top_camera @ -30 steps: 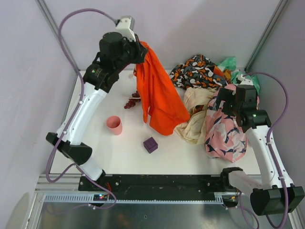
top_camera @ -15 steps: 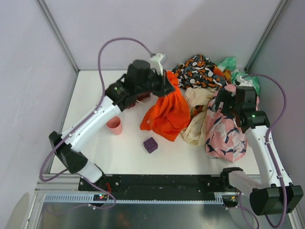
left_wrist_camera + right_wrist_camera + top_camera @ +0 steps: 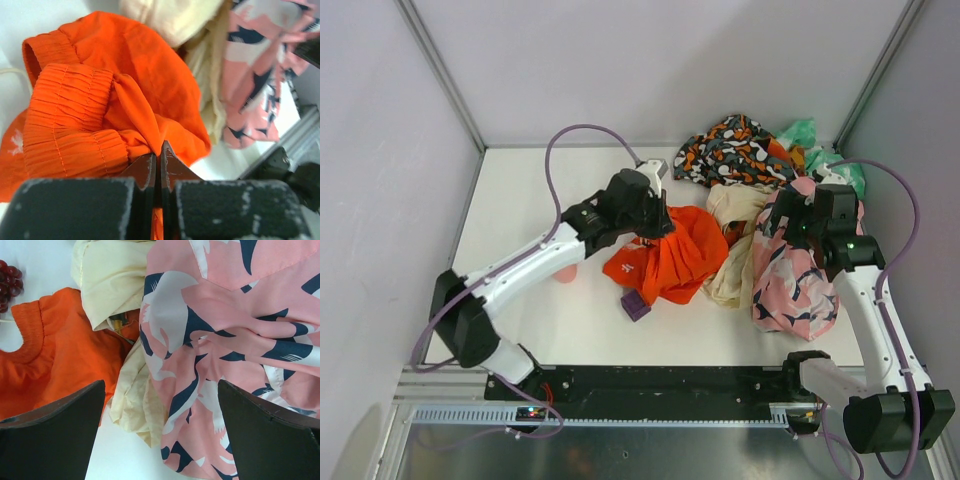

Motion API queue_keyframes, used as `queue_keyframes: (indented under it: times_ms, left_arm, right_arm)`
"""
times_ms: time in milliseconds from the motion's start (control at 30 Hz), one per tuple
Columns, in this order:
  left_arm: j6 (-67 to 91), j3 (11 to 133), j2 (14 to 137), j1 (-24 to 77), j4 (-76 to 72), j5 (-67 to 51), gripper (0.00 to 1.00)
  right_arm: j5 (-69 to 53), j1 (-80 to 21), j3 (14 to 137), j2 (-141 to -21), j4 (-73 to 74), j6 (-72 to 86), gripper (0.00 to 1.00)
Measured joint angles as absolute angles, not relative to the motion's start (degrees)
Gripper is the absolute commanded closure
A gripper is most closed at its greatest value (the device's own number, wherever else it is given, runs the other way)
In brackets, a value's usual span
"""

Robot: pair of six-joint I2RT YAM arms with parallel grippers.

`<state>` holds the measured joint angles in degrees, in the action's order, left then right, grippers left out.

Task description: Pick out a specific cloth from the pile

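The plain orange-red cloth [image 3: 675,255] lies bunched on the table beside the pile [image 3: 760,200], with a small white mark at its left edge. My left gripper [image 3: 655,222] is shut on a fold of the cloth [image 3: 125,115] and sits low over it. In the right wrist view the cloth [image 3: 55,355] lies at the left, touching the cream cloth [image 3: 112,275]. My right gripper [image 3: 160,435] is open and empty, held above the pink-navy cloth [image 3: 790,275] at the pile's right side.
A purple cube [image 3: 636,304] lies partly under the orange cloth's front edge. A pink cup [image 3: 563,270] shows behind my left arm. Dark red grapes [image 3: 9,282] lie left of the pile. The black-orange-white cloth [image 3: 735,150] and mint green cloth [image 3: 810,135] lie at the back.
My left gripper has come down and rightward with the orange-red cloth, which hung high at the back left and now lies bunched on the table. My right gripper has hardly moved.
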<state>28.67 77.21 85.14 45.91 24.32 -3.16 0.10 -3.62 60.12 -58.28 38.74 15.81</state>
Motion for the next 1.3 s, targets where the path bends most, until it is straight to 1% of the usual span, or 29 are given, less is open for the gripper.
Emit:
queue_keyframes:
  times_ms: [67,367,400,500,633,733,767,800,867,967,1133,1300]
  left_arm:
    - [29.4,77.3,87.9,44.2,23.5,-3.2,0.99]
    - [32.2,77.0,107.4,38.1,21.8,-4.6,0.99]
    - [32.6,76.7,108.9,37.6,21.8,-4.8,0.95]
    - [32.8,76.4,110.8,36.7,22.1,-4.9,0.7]
    - [32.6,76.5,110.9,36.1,22.6,-4.4,0.41]
    - [31.6,76.5,110.0,35.9,24.4,-3.5,0.1]
    - [31.1,76.5,109.3,35.8,25.1,-3.2,0.05]
    - [31.0,76.5,107.7,35.8,26.4,-2.8,0.03]
    - [30.3,76.5,103.7,35.7,27.7,-2.1,0.01]
    - [29.8,76.4,93.0,35.8,28.6,-0.5,0.01]
    - [29.5,73.9,69.5,35.9,27.4,4.0,0.0]
    - [30.2,65.2,49.0,35.9,28.3,11.5,0.0]
  right_arm:
    - [-0.1,-3.6,59.7,-58.3,38.7,15.9,0.01]
    - [-0.4,-3.2,59.6,-58.3,38.7,16.0,0.01]
    - [-0.4,-3.1,59.6,-58.3,38.7,16.0,0.01]
    - [-0.5,-3.1,59.6,-58.3,38.7,16.1,0.01]
    - [-0.7,-3.1,59.5,-58.4,38.7,16.1,0.01]
    - [-0.7,-3.1,59.5,-58.3,38.6,16.3,0.01]
    - [-0.7,-3.1,59.5,-58.1,38.6,16.5,0.01]
    - [-0.7,-3.1,59.4,-57.7,38.4,16.6,0.01]
    - [-0.7,-3.1,59.2,-56.5,38.3,17.0,0.01]
    - [0.3,-3.1,59.0,-53.1,38.2,17.4,0.01]
    - [4.1,-3.0,59.0,-46.2,38.0,19.1,0.01]
    - [8.3,-3.0,59.0,-41.1,38.4,20.6,0.01]
